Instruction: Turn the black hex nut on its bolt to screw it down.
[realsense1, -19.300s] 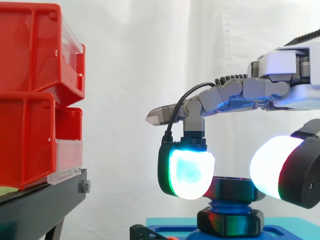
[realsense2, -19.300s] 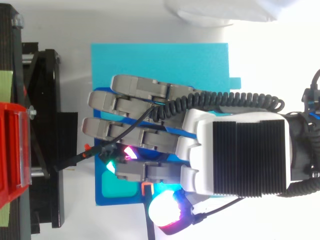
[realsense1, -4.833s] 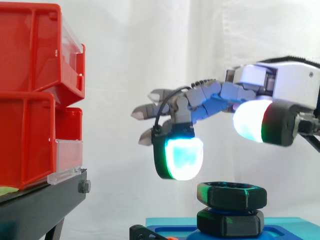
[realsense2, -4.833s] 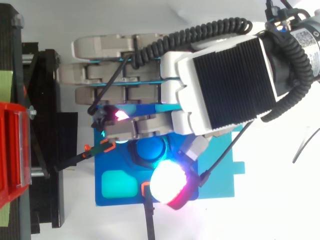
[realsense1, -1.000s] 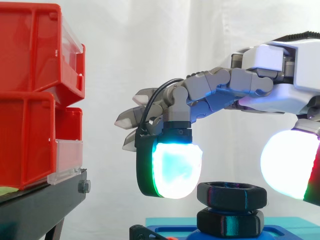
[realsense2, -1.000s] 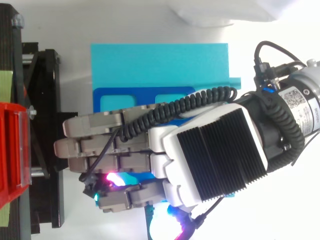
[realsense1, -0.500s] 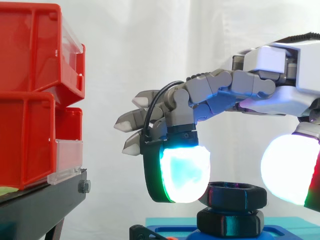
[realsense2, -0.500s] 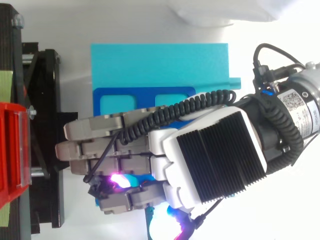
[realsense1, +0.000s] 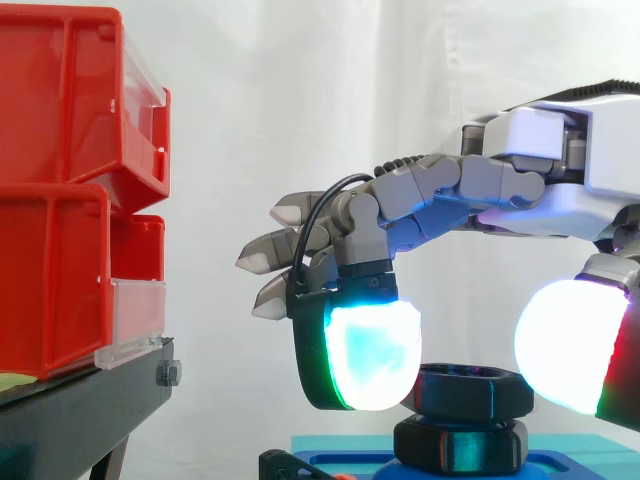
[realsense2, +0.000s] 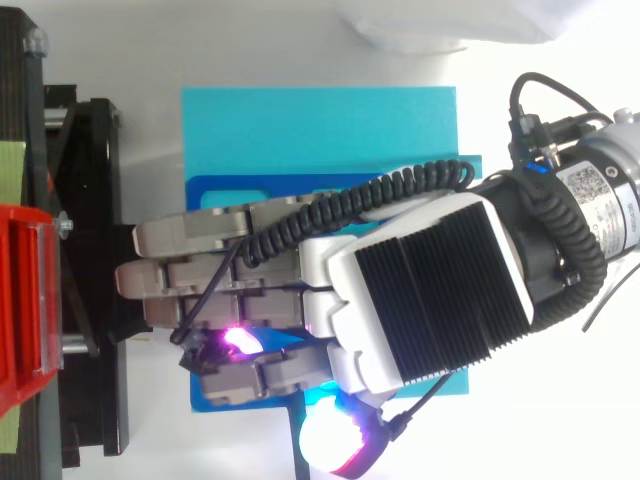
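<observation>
Side view: hand (realsense1: 520, 205) came in from the right, level above the work. Most of its fingers lay stretched out to the left, clear of everything. One finger was bent straight down, its cyan-white pad (realsense1: 370, 355) at the left flank of the black hex nut (realsense1: 470, 388). The thumb's white pad (realsense1: 565, 345) sat at the nut's right flank, at the same height. Both pads overlapped the nut's edges (read as a pinch across the nut, finger against thumb).

Nut position: flat, level, directly over a lower black hex piece (realsense1: 460, 442), with a narrow gap between the two. Both stood on the blue base plate (realsense1: 340, 442).

Top view: back of the hand (realsense2: 420, 290) covered the nut. The bent finger glowed magenta underneath; the thumb pad lay toward the lower edge of the view. The cyan plate (realsense2: 320, 130) extended beyond the fingers, with a darker blue fixture (realsense2: 215, 190) on it.

Surroundings: red bins (realsense1: 60, 150) stacked on the black stand (realsense1: 80, 415) at left, well apart from the hand. White curtain (realsense1: 300, 100) behind.
</observation>
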